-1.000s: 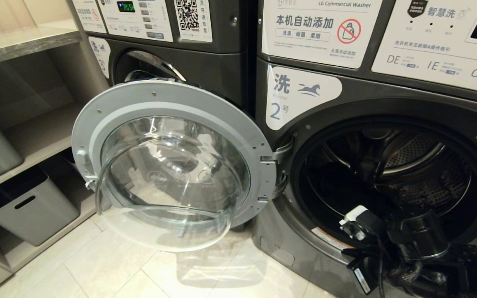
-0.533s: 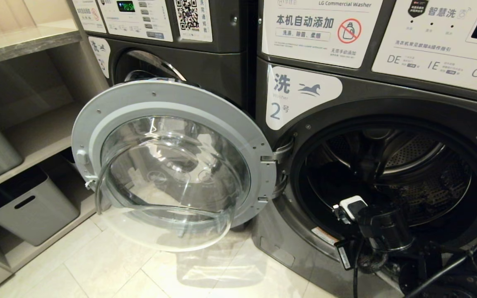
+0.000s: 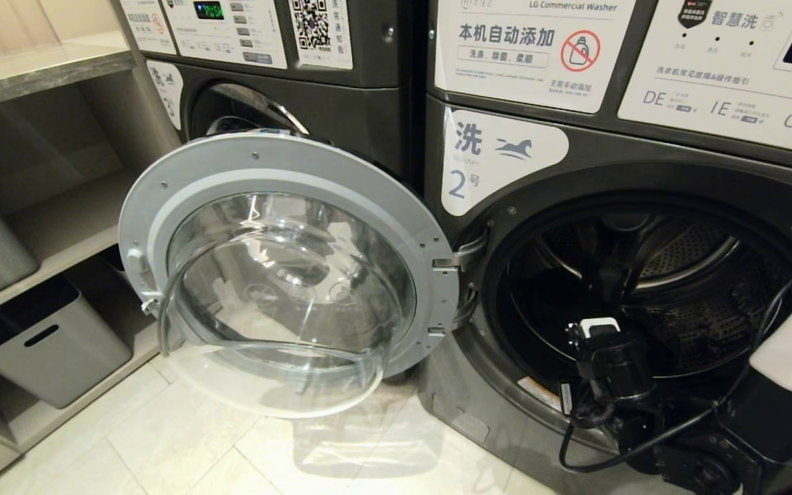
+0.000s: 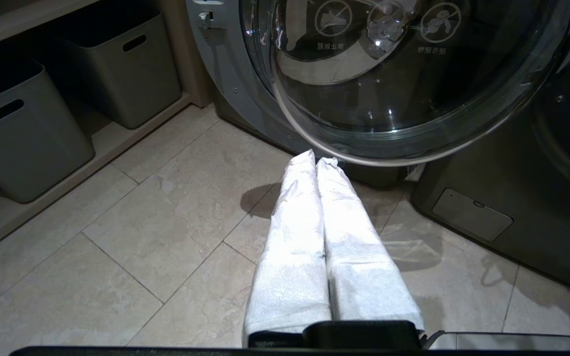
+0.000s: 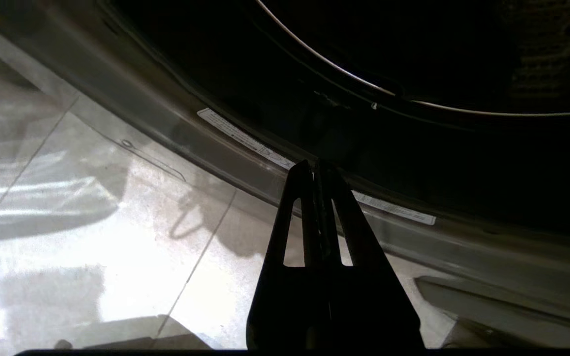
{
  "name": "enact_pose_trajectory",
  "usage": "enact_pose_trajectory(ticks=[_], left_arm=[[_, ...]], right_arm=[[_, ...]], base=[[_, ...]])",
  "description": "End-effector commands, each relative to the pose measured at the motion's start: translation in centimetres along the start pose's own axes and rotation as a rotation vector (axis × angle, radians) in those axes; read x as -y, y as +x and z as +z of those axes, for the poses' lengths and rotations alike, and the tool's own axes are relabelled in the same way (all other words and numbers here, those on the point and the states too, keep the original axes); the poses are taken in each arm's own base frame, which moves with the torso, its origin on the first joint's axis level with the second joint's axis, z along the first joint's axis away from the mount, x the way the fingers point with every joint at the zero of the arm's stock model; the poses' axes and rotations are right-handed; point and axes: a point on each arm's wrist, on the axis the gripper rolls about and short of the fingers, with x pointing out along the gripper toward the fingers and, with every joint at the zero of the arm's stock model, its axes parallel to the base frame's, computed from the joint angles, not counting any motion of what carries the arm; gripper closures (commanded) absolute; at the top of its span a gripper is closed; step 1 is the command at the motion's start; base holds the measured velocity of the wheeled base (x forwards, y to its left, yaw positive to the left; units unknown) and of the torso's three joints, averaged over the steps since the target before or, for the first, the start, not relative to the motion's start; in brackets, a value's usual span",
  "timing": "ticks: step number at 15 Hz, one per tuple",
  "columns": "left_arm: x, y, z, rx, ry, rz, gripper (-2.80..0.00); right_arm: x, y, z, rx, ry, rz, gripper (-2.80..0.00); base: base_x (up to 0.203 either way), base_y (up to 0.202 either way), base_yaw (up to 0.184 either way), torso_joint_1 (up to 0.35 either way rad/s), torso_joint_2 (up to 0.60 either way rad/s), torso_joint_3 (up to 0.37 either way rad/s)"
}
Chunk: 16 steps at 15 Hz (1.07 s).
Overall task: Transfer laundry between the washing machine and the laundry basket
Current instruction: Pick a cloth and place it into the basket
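Drum interior of the dark grey front-loading washing machine (image 3: 643, 289) largely in shadow; contents not discernible, no laundry made out in any view. Machine cut off at the right and bottom edges of the head view. Round grey-rimmed door with clear glass bowl (image 3: 286, 275) swung fully open to the left, hinged beside the drum opening. Right end effector (image 5: 317, 170), black, fingers pressed together and holding nothing, positioned at the lower lip of the drum opening, just above the white label strip (image 5: 265, 151); fingertips hidden in the head view behind the wrist housing. Left end effector (image 4: 314, 160), fingers wrapped in white cloth, clenched and empty, above the beige tiled floor (image 4: 131, 237) below the door glass. Grey plastic storage bins (image 4: 23, 128) on the low shelf, partly cropped.
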Motion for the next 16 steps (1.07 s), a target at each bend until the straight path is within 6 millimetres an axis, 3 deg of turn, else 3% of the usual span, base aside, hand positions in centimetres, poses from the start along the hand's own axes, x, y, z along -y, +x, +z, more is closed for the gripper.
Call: enact_pose_trajectory(ticks=[1, 5, 11, 12, 13, 16], left_arm=[[0.0, 0.0, 0.0, 0.0, -0.001, 0.0, 0.0], [0.0, 0.0, 0.0, 0.0, -0.001, 0.0, 0.0], [0.0, 0.0, 0.0, 0.001, -0.001, 0.0, 0.0], [0.0, 0.0, 0.0, 0.0, -0.001, 0.0, 0.0], [0.0, 0.0, 0.0, 0.001, -0.001, 0.0, 0.0], [0.0, 0.0, 0.0, 0.0, -0.001, 0.0, 0.0]], right_arm=[[-0.3, 1.1, -0.9, -0.014, 0.014, -0.016, 0.0], [-0.6, 3.4, -1.0, 0.057, 0.093, -0.029, 0.0], [2.6, 8.2, 1.2, 0.111, 0.199, -0.161, 0.0], [2.8, 8.7, 1.1, 0.108, 0.192, -0.173, -2.63], [2.7, 9.2, 1.2, 0.114, 0.191, -0.176, -2.8], [2.0, 11.1, 1.4, 0.131, 0.201, -0.178, -2.8]], base=[[0.0, 0.0, 0.0, 0.0, 0.0, 0.0], [0.0, 0.0, 0.0, 0.0, 0.0, 0.0], [0.0, 0.0, 0.0, 0.0, 0.0, 0.0], [0.0, 0.0, 0.0, 0.0, 0.0, 0.0], [0.0, 0.0, 0.0, 0.0, 0.0, 0.0], [0.0, 0.0, 0.0, 0.0, 0.0, 0.0]])
